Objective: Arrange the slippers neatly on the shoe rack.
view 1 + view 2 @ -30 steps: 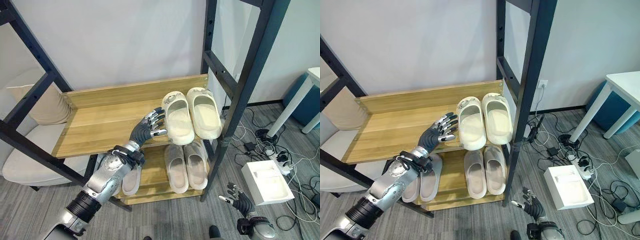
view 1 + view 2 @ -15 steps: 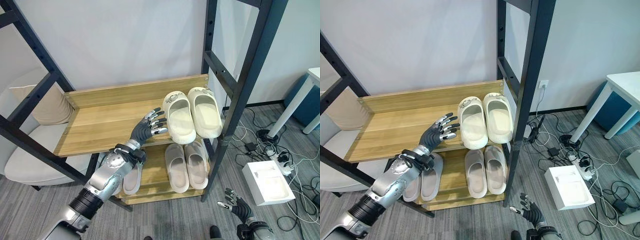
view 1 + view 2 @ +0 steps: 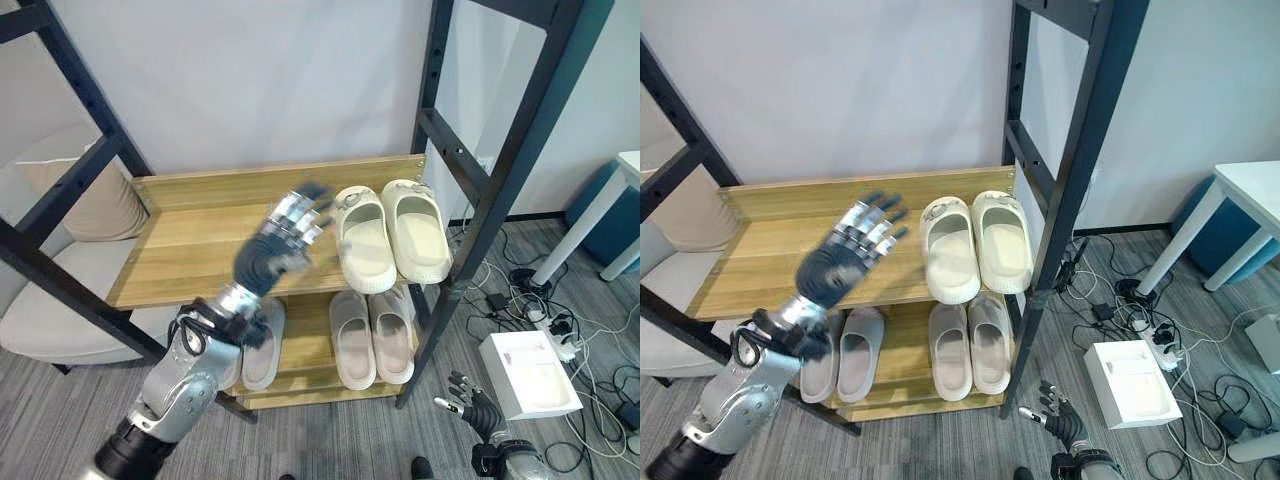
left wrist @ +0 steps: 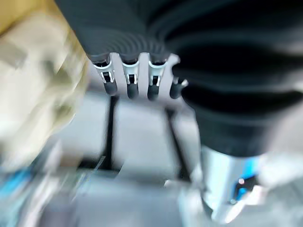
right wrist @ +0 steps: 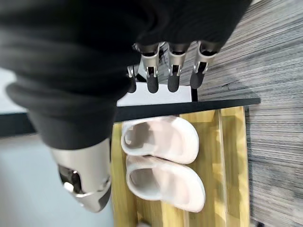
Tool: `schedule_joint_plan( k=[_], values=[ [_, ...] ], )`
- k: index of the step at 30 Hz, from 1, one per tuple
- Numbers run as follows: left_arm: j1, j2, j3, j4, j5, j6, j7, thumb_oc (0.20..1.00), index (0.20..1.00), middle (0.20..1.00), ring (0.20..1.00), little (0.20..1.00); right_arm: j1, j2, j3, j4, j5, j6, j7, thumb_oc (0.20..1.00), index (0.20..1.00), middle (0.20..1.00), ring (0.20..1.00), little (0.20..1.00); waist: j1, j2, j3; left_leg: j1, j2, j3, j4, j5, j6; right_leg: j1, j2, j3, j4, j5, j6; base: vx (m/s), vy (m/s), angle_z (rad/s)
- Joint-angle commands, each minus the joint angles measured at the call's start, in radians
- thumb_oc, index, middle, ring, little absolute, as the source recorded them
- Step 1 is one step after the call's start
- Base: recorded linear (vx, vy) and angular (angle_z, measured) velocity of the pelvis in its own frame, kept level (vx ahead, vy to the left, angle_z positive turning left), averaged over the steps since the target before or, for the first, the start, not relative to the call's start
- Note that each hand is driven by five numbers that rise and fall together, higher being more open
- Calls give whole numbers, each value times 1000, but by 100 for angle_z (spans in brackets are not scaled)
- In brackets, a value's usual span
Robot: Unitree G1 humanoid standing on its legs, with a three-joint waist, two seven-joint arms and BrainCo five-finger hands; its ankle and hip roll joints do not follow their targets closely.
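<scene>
Upper shelf (image 3: 200,250): cream slipper pair (image 3: 390,235) side by side at 3 o'clock — placed.
Lower shelf: two grey pairs (image 3: 372,335).
Left robot hand (image 3: 275,245): fingers spread, empty.
Right robot hand (image 3: 470,408): relaxed, empty.
Progress: apparently finished.

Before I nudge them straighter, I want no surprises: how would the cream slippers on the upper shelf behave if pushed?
The cream slippers look thick and moulded, so probably light and springy rather than floppy. They lie flat on the smooth wooden shelf, so they would likely slide, not tip. The left robot hand hangs open beside them.
</scene>
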Motion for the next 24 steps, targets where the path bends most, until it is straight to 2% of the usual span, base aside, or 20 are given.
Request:
schedule_joint_plan(
  k=[1,3,4,5,8,12,14,15,16,17,18,19,21,22,24],
  values=[
    [-31,-9,-13,43,2,24,-107,1000,1000,1000,1000,1000,-68,-3,33,-31,24,-57,31,1000,1000,1000,1000,1000,2,-19,1,39,21,4,1,-72,-7,-29,-11,-35,14,-8,10,0,0,0],
    [-28,15,-86,95,70,42,-139,1000,1000,1000,1000,1000,-89,-9,46,-22,19,-57,34,1000,1000,1000,1000,1000,3,-19,1,40,22,2,1,-73,-6,-27,-10,-37,18,-10,10,0,0,0],
    [-22,54,-125,140,178,38,-147,1000,1000,1000,1000,1000,-107,-10,57,-20,23,-53,37,1000,1000,1000,1000,1000,6,-18,-1,41,22,2,1,-74,-7,-26,-9,-38,21,-12,11,0,0,0],
    [-22,54,-126,142,179,37,-148,1000,1000,1000,1000,1000,-107,-10,57,-19,23,-53,37,1000,1000,1000,1000,1000,6,-19,-1,42,22,2,1,-74,-7,-26,-9,-38,21,-12,11,0,0,0],
    [61,11,-129,257,303,38,-137,1000,1000,1000,1000,1000,-121,-10,72,-15,34,-48,39,1000,1000,1000,1000,1000,10,-24,-3,46,24,-1,1,-76,-5,-23,-6,-38,25,-18,7,0,0,0],
    [119,-30,-105,365,397,34,-116,1000,1000,1000,1000,1000,-113,-8,66,-22,42,-41,36,1000,1000,1000,1000,1000,11,-25,-5,46,24,-2,1,-76,-3,-24,-4,-35,25,-19,6,2,3,2],
    [170,-120,-62,541,484,29,-51,1000,1000,1000,1000,1000,-112,8,62,-6,42,-37,23,1000,1000,1000,1000,1000,13,-29,-7,46,23,-3,1,-76,-1,-23,-4,-34,24,-20,3,0,0,0],
    [168,-124,-63,546,486,25,-50,1000,1000,1000,1000,1000,-113,6,63,-5,42,-37,23,1000,1000,1000,1000,1000,12,-27,-7,46,23,-3,1,-77,-1,-23,-4,-35,24,-20,3,-5,-8,-3],
    [183,-201,-20,677,508,23,17,1000,1000,1000,1000,1000,-113,17,58,-1,42,-36,2,1000,1000,1000,1000,1000,16,-34,-7,45,24,-6,1,-73,0,-24,-3,-34,25,-20,0,-6,-10,-4],
    [179,-238,2,738,518,17,53,1000,1000,1000,1000,1000,-113,19,56,5,35,-37,-10,1000,1000,1000,1000,1000,17,-35,-6,45,24,-8,1,-73,0,-24,-3,-35,25,-20,-1,0,0,0],
    [177,-241,1,742,519,14,53,1000,1000,1000,1000,1000,-114,18,56,5,35,-37,-10,1000,1000,1000,1000,1000,16,-34,-6,45,24,-8,1,-73,0,-24,-3,-35,25,-20,-1,0,0,0],
    [168,-297,49,844,527,8,120,1000,1000,1000,1000,1000,-114,29,48,35,23,-38,-38,1000,1000,1000,1000,1000,18,-39,-6,45,24,-11,1,-71,1,-24,-3,-36,25,-20,-3,-3,-6,3],
    [159,-324,73,894,520,5,150,1000,1000,1000,1000,1000,-119,33,43,54,14,-38,-56,1000,1000,1000,1000,1000,19,-40,-5,45,23,-11,1,-70,1,-23,-2,-37,25,-20,-4,-4,-13,7],
    [155,-365,139,991,519,-3,210,1000,1000,1000,1000,1000,-129,48,26,98,3,-40,-86,1000,1000,1000,1000,1000,20,-44,-6,44,24,-10,1,-70,1,-20,-3,-37,23,-20,-6,-3,-19,6],
    [143,-398,208,1100,515,-17,259,1000,1000,1000,1000,1000,-138,61,13,134,-3,-42,-106,1000,1000,1000,1000,1000,18,-47,-8,47,24,-5,1,-70,-1,-19,-2,-37,21,-20,-7,0,0,0]
  ],
)
